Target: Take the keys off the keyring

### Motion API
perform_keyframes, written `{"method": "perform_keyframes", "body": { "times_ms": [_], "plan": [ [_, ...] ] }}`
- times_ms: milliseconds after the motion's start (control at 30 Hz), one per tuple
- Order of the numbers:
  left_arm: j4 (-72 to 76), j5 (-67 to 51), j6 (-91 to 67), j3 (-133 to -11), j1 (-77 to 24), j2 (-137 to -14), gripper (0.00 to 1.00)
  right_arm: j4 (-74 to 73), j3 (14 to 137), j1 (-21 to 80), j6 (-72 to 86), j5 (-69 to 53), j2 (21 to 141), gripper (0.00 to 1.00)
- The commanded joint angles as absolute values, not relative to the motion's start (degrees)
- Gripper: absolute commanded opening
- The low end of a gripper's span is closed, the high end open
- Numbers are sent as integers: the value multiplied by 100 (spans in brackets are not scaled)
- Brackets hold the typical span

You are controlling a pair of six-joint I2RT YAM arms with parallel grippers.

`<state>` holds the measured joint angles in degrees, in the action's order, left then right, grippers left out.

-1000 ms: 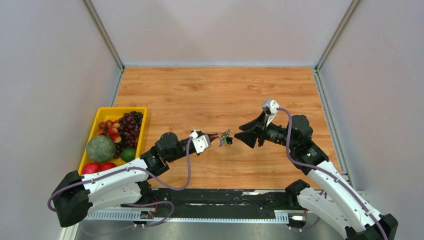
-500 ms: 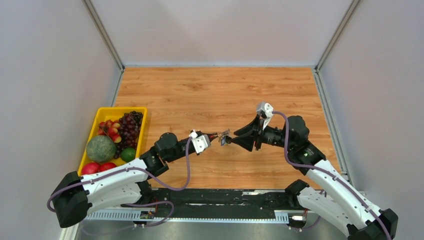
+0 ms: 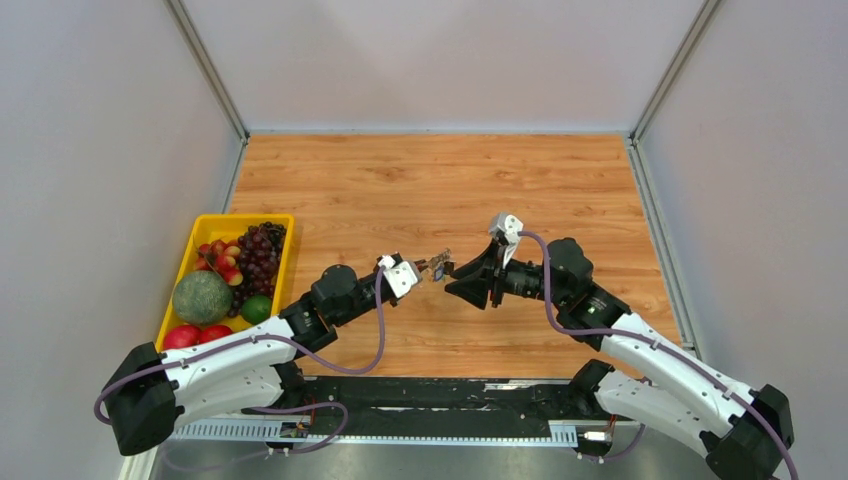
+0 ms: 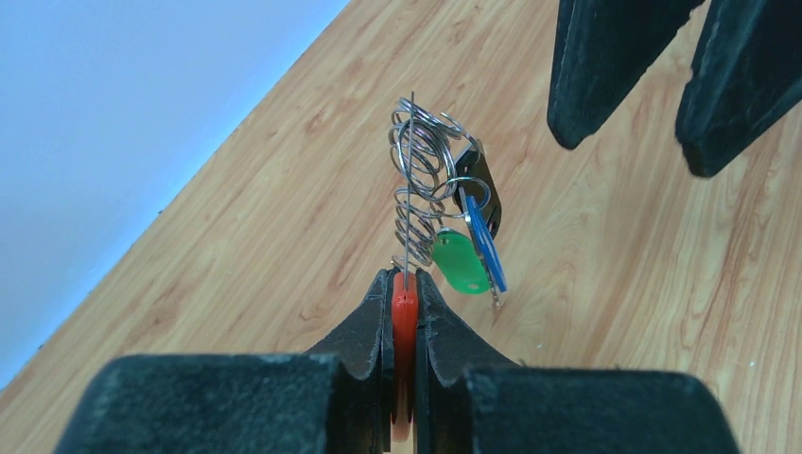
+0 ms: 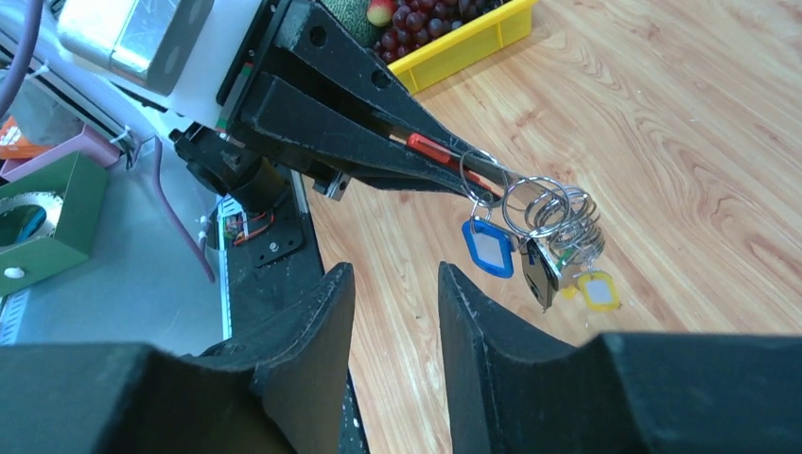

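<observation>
left hand: clamped on keyring | keys: hanging from ring | right hand: fingers apart, at keys' 3 o'clock, not touching

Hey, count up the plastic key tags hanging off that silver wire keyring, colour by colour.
Blue plastic key tag: 1
Green plastic key tag: 1
Yellow plastic key tag: 1
Red plastic key tag: 1
Total: 4

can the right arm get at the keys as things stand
Probably yes. The left gripper pinches the keyring, so the keys dangle in free air, and the right gripper, jaws open, faces them with nothing between.
</observation>
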<state>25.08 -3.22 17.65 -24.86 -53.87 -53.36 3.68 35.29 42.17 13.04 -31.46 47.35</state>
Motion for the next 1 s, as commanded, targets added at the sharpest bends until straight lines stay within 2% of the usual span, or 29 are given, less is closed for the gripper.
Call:
{"method": "perform_keyframes", "body": {
  "times_ms": [0, 133, 300, 633, 867, 967],
  "plan": [
    [2739, -184, 1579, -2839, -5391, -5220, 0, 1087, 3482, 4395, 1412, -2735, 4943, 40],
    [2769, -246, 1476, -2856, -5393, -5225, 0, 1393, 3402, 4438, 1494, -2513, 5073, 36],
    [2830, -279, 1416, -2856, -5393, -5230, 0, 1623, 3426, 4447, 1533, -2433, 5323, 37],
    [2874, -395, 1434, -2874, -5392, -5214, 0, 1833, 3290, 4465, 1526, -2425, 5483, 47],
    [2782, -520, 1532, -2806, -5392, -5160, 0, 890, 3525, 4464, 988, -2257, 4802, 49],
    [2301, -816, 1712, -2971, -5395, -5165, 0, 407, 3645, 4465, 397, -2150, 4379, 48]
  ]
}}
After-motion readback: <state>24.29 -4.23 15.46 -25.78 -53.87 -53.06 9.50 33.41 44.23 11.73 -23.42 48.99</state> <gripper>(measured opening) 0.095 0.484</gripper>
